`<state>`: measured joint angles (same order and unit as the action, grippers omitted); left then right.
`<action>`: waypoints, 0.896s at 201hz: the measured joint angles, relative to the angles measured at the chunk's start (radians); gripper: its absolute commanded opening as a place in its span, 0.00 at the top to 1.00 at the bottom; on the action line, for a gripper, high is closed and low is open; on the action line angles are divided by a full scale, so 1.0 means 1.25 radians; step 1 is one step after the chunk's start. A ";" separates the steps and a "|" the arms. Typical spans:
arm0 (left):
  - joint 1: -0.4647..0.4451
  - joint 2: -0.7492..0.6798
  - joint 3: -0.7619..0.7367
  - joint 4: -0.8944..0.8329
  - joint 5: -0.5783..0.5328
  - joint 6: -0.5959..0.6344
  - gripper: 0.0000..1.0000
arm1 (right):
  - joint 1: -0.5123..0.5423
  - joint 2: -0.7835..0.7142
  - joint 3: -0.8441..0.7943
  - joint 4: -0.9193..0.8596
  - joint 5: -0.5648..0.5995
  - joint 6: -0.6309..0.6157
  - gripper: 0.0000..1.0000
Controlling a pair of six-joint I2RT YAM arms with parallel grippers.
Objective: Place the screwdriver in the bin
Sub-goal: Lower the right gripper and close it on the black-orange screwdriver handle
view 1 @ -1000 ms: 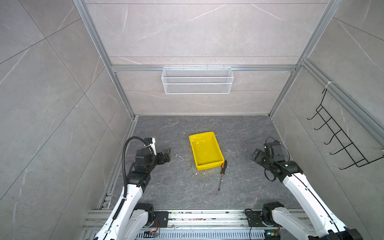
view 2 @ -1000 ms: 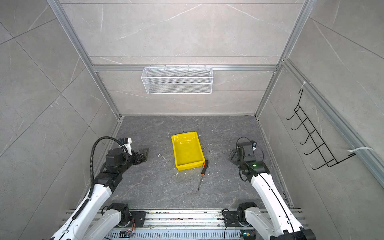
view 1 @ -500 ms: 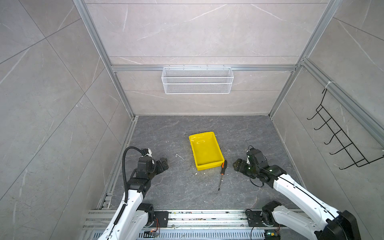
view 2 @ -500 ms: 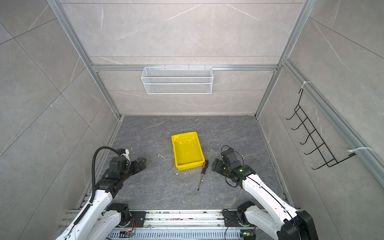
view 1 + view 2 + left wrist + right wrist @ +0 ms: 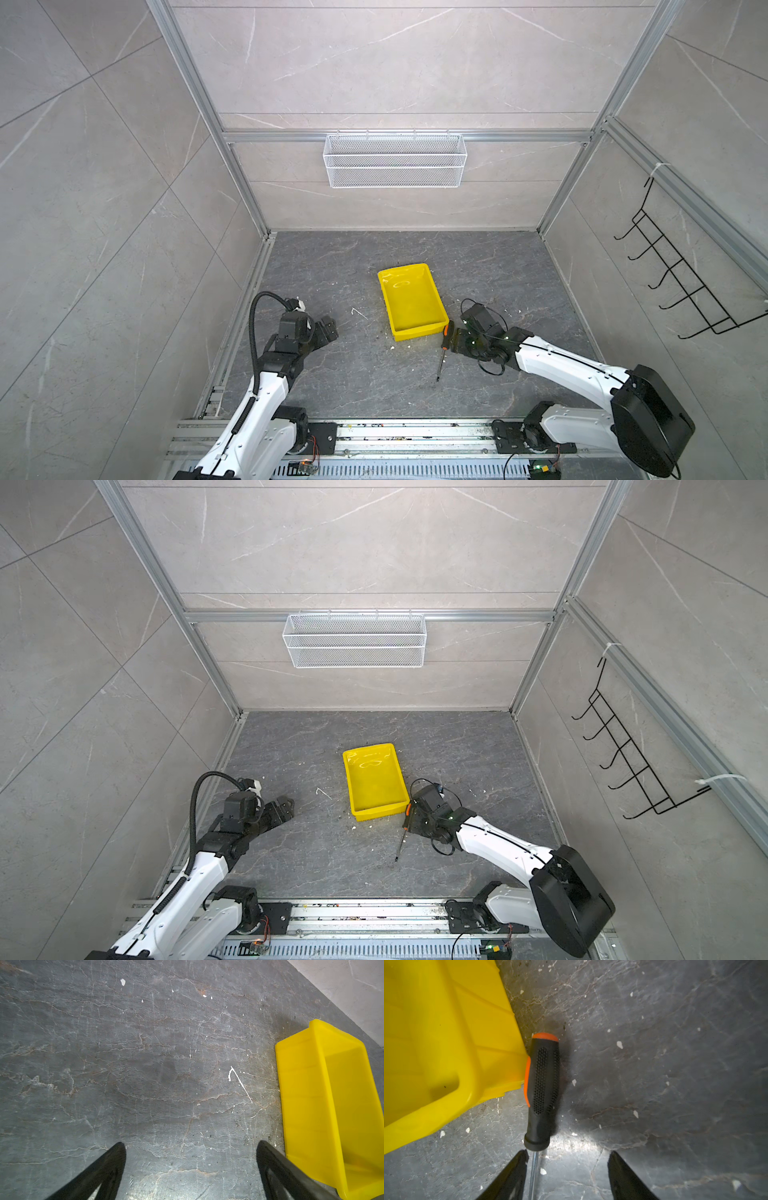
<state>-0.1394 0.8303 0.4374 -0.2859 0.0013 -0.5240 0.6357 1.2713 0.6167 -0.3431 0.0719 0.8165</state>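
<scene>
Okay, screwdriver (image 5: 543, 1088) handle lay against a corner of the bin (image 5: 483, 1022); right gripper (image 5: 568, 1154) jaws apart, astride the shaft; left gripper (image 5: 191, 1144) jaws wide over bare floor (image 5: 145, 1064).

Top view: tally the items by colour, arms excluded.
Yellow: 1, the bin
Orange-and-black: 1, the screwdriver
White: 1, the wire basket
Black: 1, the hook rack
Total: 4
</scene>
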 measured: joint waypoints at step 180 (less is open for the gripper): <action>0.000 -0.005 0.000 0.000 0.000 0.000 0.00 | 0.022 0.116 0.043 0.042 0.021 0.024 0.44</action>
<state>-0.1394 0.8238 0.4374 -0.2859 0.0013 -0.5243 0.6632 1.4166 0.6708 -0.2909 0.0982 0.8467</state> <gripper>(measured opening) 0.998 0.575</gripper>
